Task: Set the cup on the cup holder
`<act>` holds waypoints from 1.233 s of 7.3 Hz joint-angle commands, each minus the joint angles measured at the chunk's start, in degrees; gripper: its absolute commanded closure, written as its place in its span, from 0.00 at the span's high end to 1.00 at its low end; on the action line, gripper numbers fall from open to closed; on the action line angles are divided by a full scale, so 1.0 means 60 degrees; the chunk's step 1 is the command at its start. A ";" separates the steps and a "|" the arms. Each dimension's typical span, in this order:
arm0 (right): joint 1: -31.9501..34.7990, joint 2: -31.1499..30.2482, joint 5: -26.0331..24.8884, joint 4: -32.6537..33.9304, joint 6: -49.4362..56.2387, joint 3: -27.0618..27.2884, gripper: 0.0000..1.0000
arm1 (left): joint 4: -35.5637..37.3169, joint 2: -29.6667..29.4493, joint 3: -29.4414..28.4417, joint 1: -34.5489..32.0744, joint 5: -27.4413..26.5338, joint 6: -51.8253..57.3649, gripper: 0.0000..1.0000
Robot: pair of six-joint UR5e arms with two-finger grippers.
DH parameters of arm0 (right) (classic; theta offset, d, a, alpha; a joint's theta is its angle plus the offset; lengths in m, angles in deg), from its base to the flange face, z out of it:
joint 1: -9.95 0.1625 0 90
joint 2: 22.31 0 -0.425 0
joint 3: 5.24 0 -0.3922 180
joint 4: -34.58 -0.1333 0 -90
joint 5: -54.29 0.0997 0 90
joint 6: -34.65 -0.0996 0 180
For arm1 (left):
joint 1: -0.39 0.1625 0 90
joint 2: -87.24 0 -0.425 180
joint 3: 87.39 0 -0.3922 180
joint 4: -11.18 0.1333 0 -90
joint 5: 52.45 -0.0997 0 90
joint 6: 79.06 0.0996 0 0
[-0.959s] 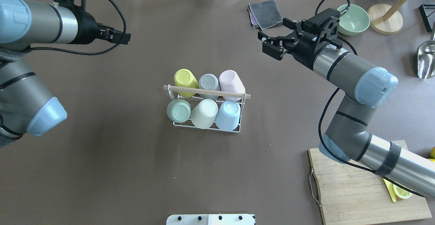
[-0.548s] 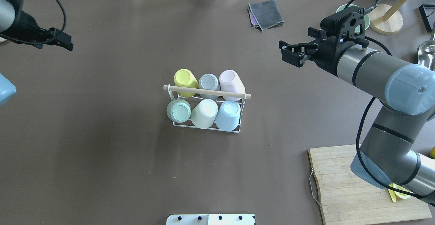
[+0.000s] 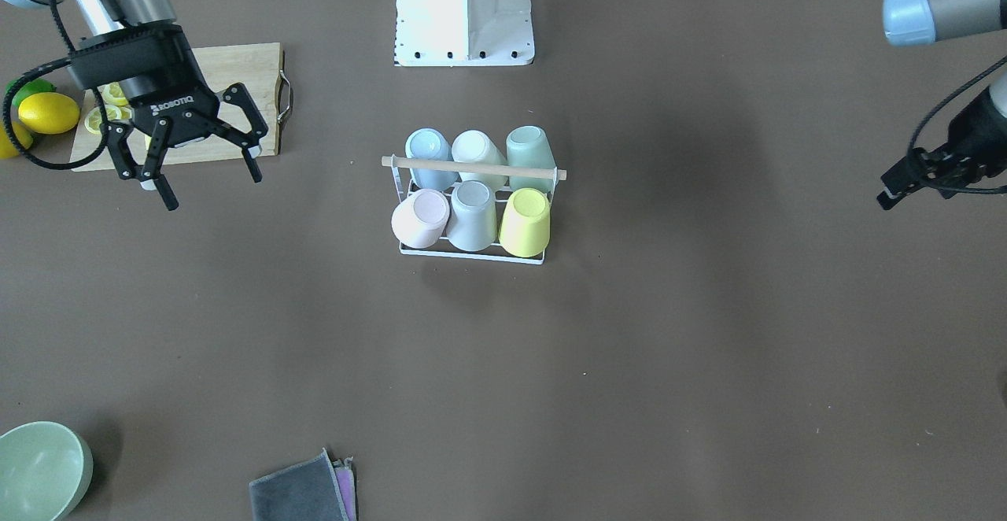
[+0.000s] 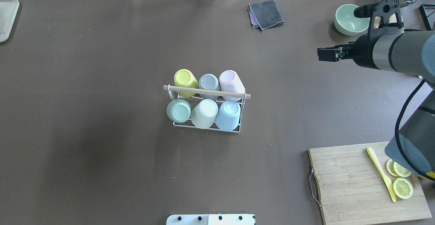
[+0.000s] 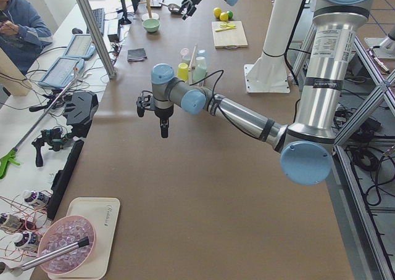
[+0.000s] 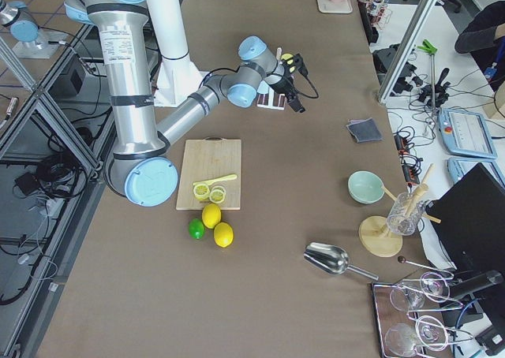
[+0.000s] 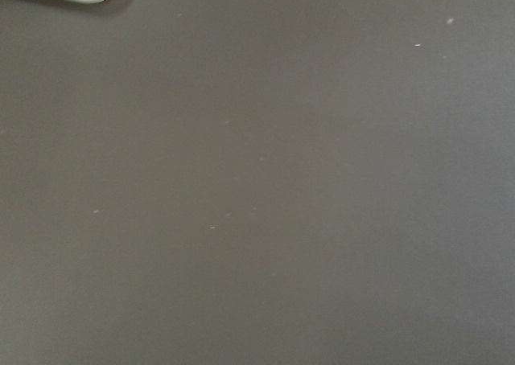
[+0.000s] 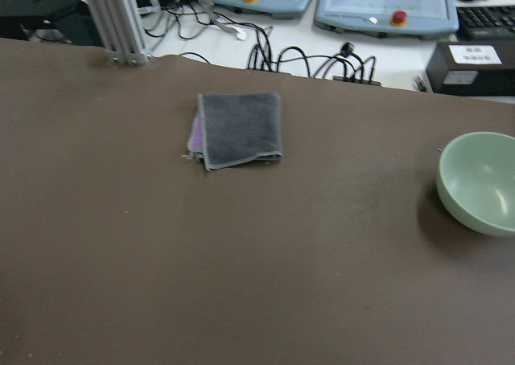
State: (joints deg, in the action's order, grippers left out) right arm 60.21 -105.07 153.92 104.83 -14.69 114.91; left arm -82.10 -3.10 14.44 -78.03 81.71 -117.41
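Six cups [image 4: 204, 113] seated on the cup holder [image 4: 207, 91]; both arms stand off.

Overhead view, near to far: a wooden cutting board [image 4: 353, 184] with lemon slices [image 4: 402, 187] at lower right; the cup holder at frame centre, its cups inverted in two rows of three; a grey cloth [image 4: 266, 13] and a green bowl [image 4: 346, 21] at top right. In the front-facing view, the right gripper [image 3: 212, 189] at upper left has fingers spread, holding nothing; the left gripper [image 3: 887, 194] at the right edge has fingers spread too. Both are well apart from the holder.
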 commanded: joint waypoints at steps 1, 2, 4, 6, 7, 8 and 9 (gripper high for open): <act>0.1929 -0.0079 0.2749 0.2299 -0.0068 -0.0001 1.00 | 0.0484 0.0247 -0.1044 -0.1235 0.0330 0.1477 0.98; 0.2342 -0.0166 0.3036 0.3296 -0.0053 -0.0001 1.00 | 0.1053 0.0232 -0.1310 -0.1618 0.0302 0.3008 0.98; 0.2856 -0.0545 0.3097 0.4371 0.1385 -0.0365 1.00 | 0.1207 0.0203 -0.1327 -0.1622 0.0360 0.3477 0.98; 0.3675 -0.1786 0.4028 0.4566 0.3789 -0.0397 1.00 | 0.1177 0.0202 -0.1327 -0.1622 0.0360 0.3478 0.98; 0.4259 -0.2286 0.4354 0.4507 0.4945 -0.0730 1.00 | 0.1176 0.0116 -0.1371 -0.1578 0.0345 0.3478 0.98; 0.5062 -0.2465 0.4778 0.4521 0.6392 -0.1415 1.00 | 0.1234 0.0086 -0.1284 -0.1578 0.0345 0.3478 0.98; 0.5839 -0.2568 0.5275 0.4521 0.7277 -0.2263 1.00 | 0.1191 0.0216 -0.1385 -0.1578 0.0331 0.3478 0.98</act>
State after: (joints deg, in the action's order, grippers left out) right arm 89.60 -119.11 182.07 131.94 20.96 106.78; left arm -74.86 -2.28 6.44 -87.54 83.77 -96.56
